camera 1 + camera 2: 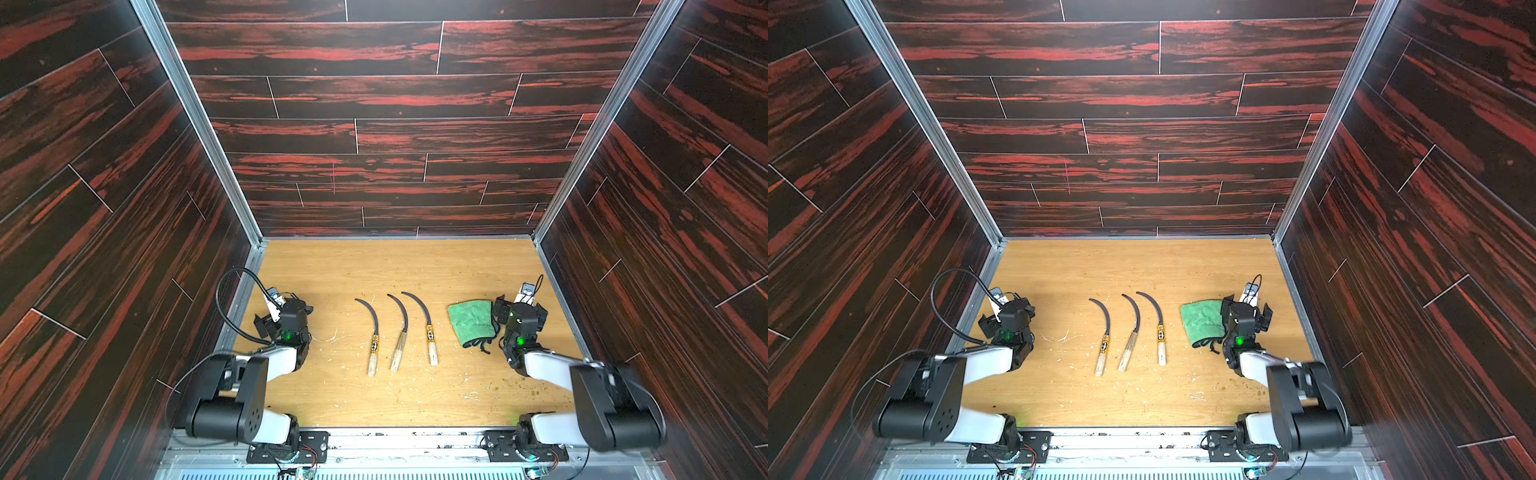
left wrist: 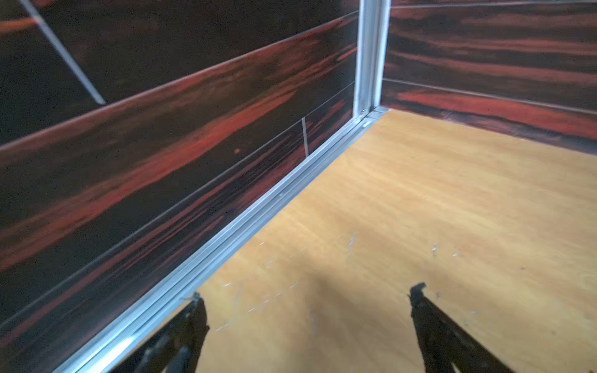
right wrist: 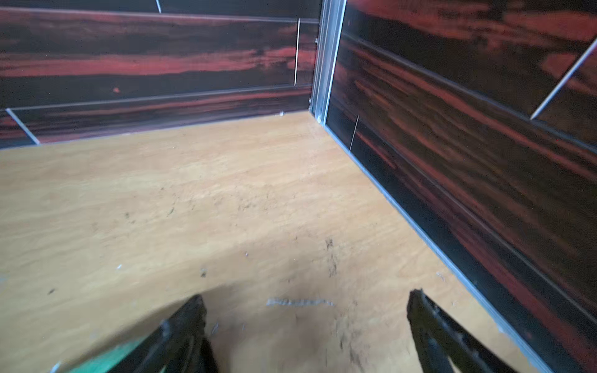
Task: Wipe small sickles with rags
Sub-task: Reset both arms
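Three small sickles lie side by side at mid-table in both top views: the left one (image 1: 375, 332) and the right one (image 1: 428, 328) with yellow-black bands, the middle one (image 1: 401, 332) plain. Blades point away from the arms, pale handles toward them. The green rag (image 1: 471, 322) lies folded to their right, its black cord trailing. My right gripper (image 1: 519, 309) hovers at the rag's right edge, open (image 3: 307, 297) and empty; a green corner of the rag (image 3: 106, 358) shows beside one finger. My left gripper (image 1: 284, 313) stands open (image 2: 307, 294) over bare wood, well left of the sickles.
Dark red wood-pattern walls close the table (image 1: 374, 266) on three sides. An aluminium rail (image 2: 226, 232) runs close beside my left gripper. Pale chips and scuffs (image 1: 332, 337) are scattered on the wood. The arm bases sit at the front edge.
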Motion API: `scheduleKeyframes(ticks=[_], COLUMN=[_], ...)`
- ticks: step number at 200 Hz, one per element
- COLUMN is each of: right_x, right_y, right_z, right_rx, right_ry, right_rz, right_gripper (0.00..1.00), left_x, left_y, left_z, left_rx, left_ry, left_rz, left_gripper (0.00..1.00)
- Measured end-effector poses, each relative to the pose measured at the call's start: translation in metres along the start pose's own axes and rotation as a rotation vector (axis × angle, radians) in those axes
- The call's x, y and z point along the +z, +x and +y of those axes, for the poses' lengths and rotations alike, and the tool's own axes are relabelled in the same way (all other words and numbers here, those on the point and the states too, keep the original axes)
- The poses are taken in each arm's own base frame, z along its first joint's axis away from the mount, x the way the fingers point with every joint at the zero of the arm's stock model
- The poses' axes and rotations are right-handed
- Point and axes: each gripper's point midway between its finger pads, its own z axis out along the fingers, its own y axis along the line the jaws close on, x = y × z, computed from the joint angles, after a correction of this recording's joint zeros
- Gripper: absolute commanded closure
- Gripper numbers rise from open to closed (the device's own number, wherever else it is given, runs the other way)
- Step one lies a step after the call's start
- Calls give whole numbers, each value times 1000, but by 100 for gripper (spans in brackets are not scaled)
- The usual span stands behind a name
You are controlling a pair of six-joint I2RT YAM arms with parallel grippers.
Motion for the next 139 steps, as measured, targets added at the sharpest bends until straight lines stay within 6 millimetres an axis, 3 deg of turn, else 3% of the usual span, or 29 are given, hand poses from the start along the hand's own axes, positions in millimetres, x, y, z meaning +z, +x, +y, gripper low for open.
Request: scheduleKeyframes(ticks=[36,104,139], right_x=[7,-5,9], right_y=[0,12,-4], right_z=[-1,-2,7], right_rx=[10,54,79], right_ry=[-14,-171,-243], right_rz=[-50,-107,-115], right_gripper=[2,2,2], left_x=[-3,0,5], left_y=[2,23,11], left_z=[-10,-31,-38], left_rx=[-12,36,30], left_ry=[93,213,222], left_rz=[-20,1,-9], left_gripper=[0,0,0])
